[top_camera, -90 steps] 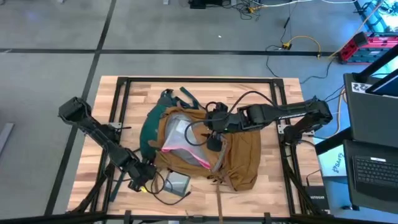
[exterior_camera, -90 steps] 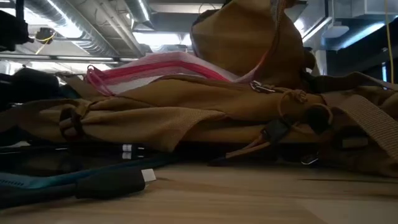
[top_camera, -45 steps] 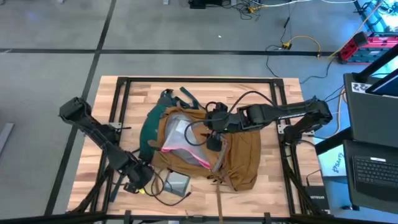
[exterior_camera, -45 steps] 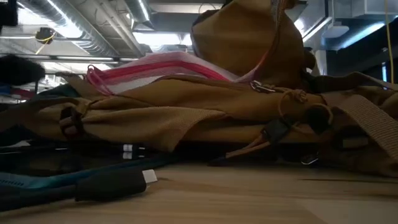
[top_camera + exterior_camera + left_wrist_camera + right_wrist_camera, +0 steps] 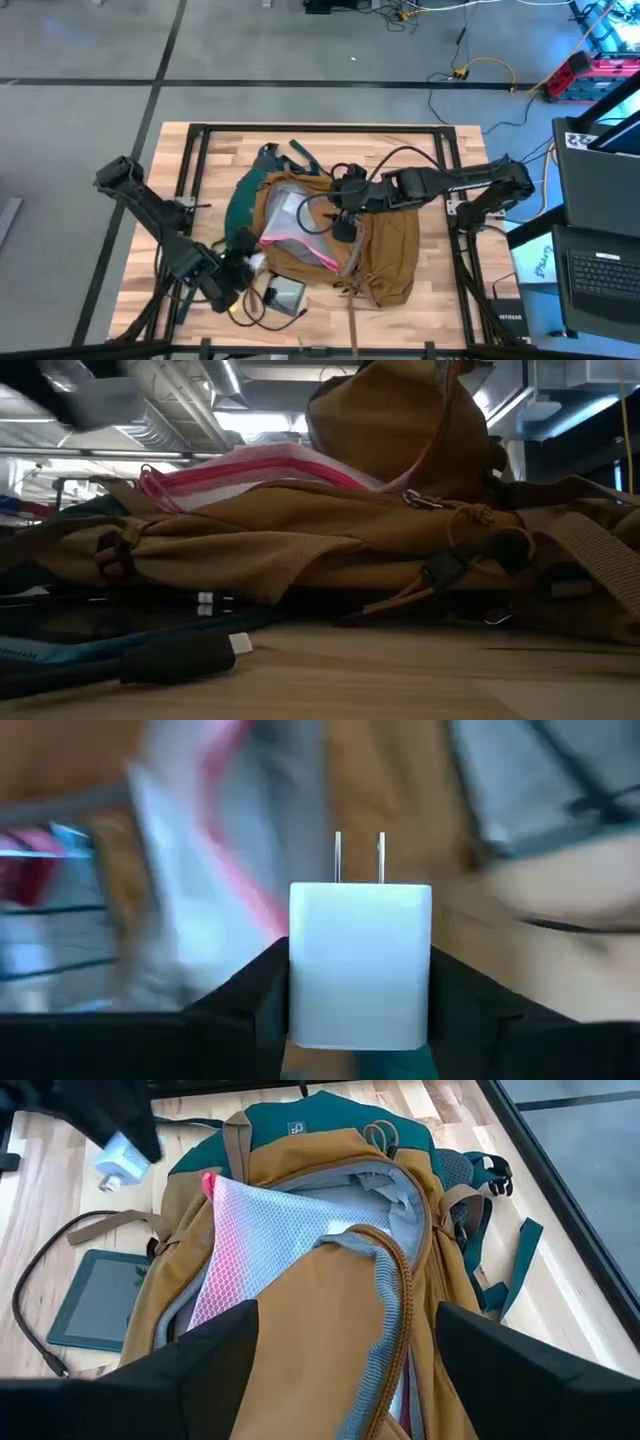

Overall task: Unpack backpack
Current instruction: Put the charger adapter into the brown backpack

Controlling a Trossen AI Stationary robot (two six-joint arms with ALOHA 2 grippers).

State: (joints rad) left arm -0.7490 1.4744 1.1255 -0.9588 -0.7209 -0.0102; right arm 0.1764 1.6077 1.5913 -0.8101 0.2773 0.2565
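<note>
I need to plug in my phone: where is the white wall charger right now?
The white wall charger is clamped in the left hand, prongs pointing outward, at the table's front-left beside the backpack and just above the tablet in the high view.

Backpack [image 5: 385, 250]: tan-brown shell, dark teal-green back panel and straps at 10 o'clock, grey lining. Pouch [image 5: 262, 1240]: clear white mesh pattern, pink edge. Charger plug [image 5: 360, 963]: white body, silver prongs; tablet [image 5: 92, 1300]: dark grey.
</note>
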